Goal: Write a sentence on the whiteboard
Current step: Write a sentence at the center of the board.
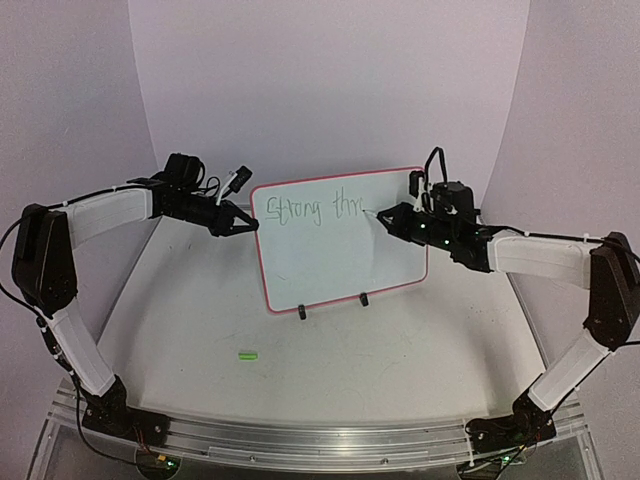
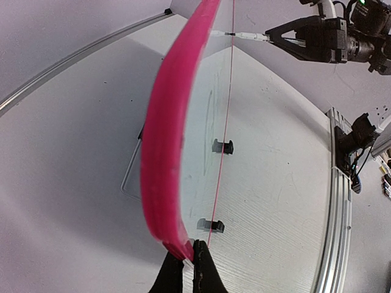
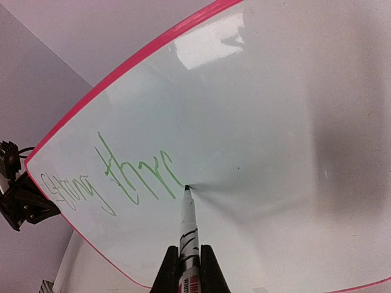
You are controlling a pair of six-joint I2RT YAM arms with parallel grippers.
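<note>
The whiteboard (image 1: 340, 250) stands upright on two black clip feet (image 1: 302, 313) at the table's middle, pink-red frame around it, with green writing "Strong thr" along its top. My left gripper (image 1: 243, 222) is shut on the board's left frame edge (image 2: 165, 159), as the left wrist view shows (image 2: 186, 259). My right gripper (image 1: 395, 220) is shut on a white marker (image 3: 188, 235). The marker's tip (image 3: 186, 188) touches the board just right of the last green stroke. The board fills the right wrist view (image 3: 256, 122).
A small green marker cap (image 1: 247, 354) lies on the table in front of the board. Grey walls enclose the table at back and sides. An aluminium rail (image 1: 320, 440) runs along the near edge.
</note>
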